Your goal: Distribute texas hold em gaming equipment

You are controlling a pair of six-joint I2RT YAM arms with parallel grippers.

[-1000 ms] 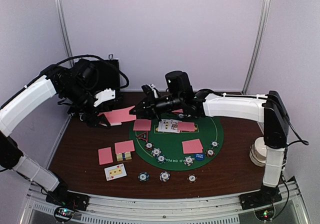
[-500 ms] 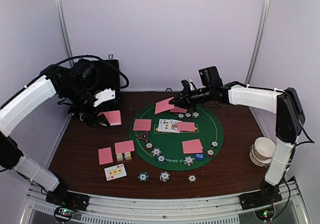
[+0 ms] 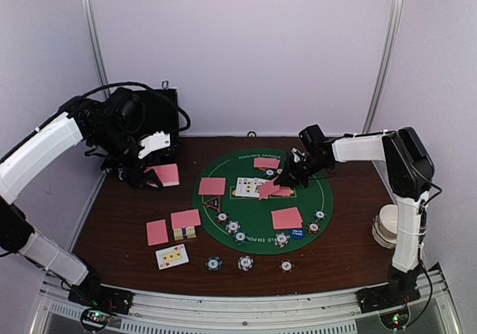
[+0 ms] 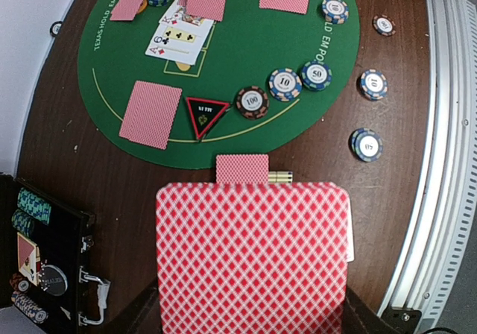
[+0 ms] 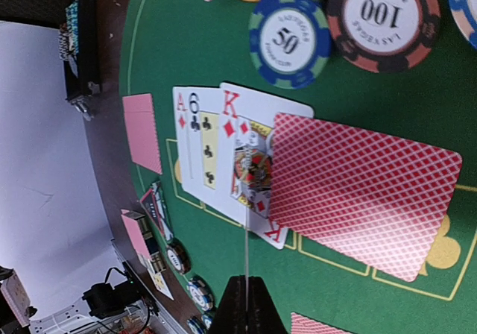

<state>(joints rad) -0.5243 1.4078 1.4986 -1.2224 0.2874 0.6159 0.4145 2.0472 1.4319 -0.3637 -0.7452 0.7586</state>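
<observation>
Left fingers [image 4: 138,320] clamp the deck [image 4: 252,259] over the bench [image 3: 119,233] left side, probably as dealing stock. Right fingers [image 5: 246,304] pinch one card [image 3: 267,190], low over the mat's [image 3: 257,216] face-up cards [image 5: 216,147]; likely next in that row.

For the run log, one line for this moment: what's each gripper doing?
left gripper: shut on card deck near black case | right gripper: shut on single card above face-up cards on green mat
</observation>
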